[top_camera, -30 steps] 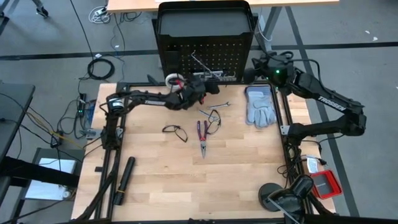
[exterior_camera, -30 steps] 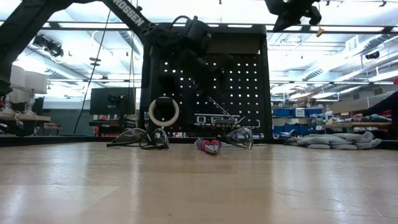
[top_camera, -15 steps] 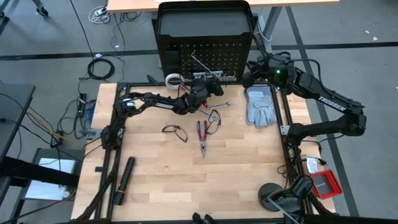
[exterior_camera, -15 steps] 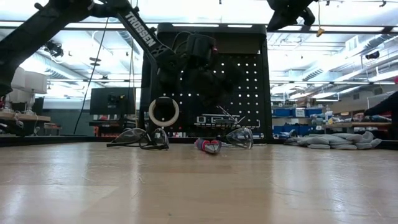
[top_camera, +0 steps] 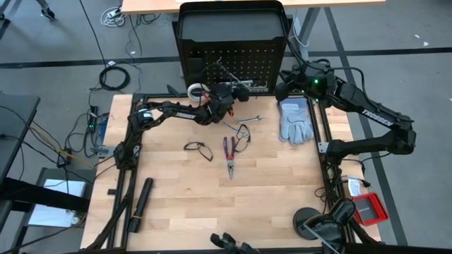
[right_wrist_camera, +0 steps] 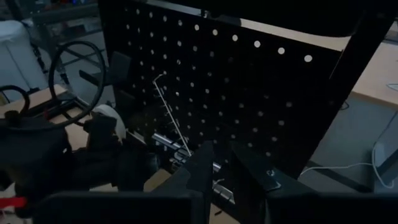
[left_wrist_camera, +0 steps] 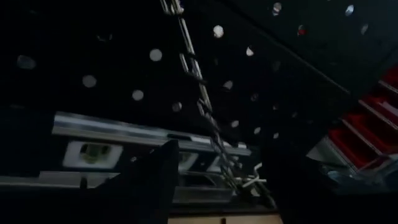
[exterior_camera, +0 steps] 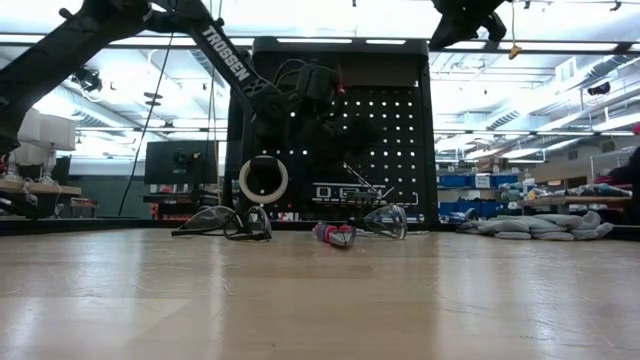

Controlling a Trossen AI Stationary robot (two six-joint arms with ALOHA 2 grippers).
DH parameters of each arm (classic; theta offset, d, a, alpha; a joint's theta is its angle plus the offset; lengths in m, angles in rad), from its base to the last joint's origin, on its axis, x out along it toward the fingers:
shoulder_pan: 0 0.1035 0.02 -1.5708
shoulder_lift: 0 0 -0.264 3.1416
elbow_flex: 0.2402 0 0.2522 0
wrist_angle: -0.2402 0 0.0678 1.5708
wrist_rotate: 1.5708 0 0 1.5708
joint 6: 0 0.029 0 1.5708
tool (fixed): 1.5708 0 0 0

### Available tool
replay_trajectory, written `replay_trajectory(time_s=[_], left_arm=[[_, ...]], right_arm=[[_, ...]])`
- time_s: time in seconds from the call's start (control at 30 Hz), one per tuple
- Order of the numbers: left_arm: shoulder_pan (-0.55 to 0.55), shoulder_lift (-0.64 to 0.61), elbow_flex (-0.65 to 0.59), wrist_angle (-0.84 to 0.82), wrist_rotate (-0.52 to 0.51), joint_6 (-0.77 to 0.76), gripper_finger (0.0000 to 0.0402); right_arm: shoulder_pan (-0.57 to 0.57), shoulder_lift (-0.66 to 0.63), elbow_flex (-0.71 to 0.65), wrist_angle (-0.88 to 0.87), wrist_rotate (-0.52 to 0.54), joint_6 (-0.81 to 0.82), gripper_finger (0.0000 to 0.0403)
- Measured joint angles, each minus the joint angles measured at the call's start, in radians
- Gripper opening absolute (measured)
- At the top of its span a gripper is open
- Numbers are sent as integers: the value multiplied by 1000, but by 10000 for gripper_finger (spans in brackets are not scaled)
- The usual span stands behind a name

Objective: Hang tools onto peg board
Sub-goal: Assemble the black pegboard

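Left gripper [top_camera: 227, 92] has advanced to the board [top_camera: 240, 67] since earlier; fingers [left_wrist_camera: 146, 186] apart, thin metal rod hanging just beyond. Right gripper [right_wrist_camera: 217, 165] above board, fingers nearly together, empty.

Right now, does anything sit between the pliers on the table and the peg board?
Yes. In the high view the left gripper hovers at the peg board, directly beyond the pliers. One pair of glasses lies just beside that line.

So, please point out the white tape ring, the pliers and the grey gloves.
white tape ring [exterior_camera: 263, 180], low view, on its white band.
pliers [top_camera: 229, 149], high view, on the handles.
grey gloves [top_camera: 294, 121], high view, on the palm.
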Motion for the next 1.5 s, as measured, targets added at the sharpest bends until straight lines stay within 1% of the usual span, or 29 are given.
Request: replay_trajectory(time_s=[0.17,0.23,0.4,0.47,0.6,0.67,0.77,0.97,1.0,1.2,1.5], left_arm=[[26,0,0,19,0,0,215],[35,0,0,53,5,-9,209],[41,0,56,47,12,6,197],[40,0,92,-14,-9,6,191],[43,-1,158,-202,-28,-25,169],[47,-1,175,-258,-29,-75,153],[55,-1,177,-263,-34,-141,120],[68,-1,176,-244,-30,-212,25],[68,-1,176,-237,-29,-234,16],[63,-1,176,-219,-18,-377,12],[57,-1,176,-138,-2,-565,7]], right_arm=[[0,0,0,-1,0,-1,55],[0,0,0,-2,-1,-1,54],[0,-3,0,-6,0,-3,50],[-1,-11,0,-11,5,-5,50],[-8,-37,0,-10,32,-37,51],[-15,-49,0,-12,41,-45,50],[-24,-68,0,-18,51,-46,47],[-34,-92,0,-51,53,-43,40],[-34,-92,0,-56,54,-46,38],[-36,-92,0,-62,54,-48,27],[-83,-122,0,-63,54,-46,12]])
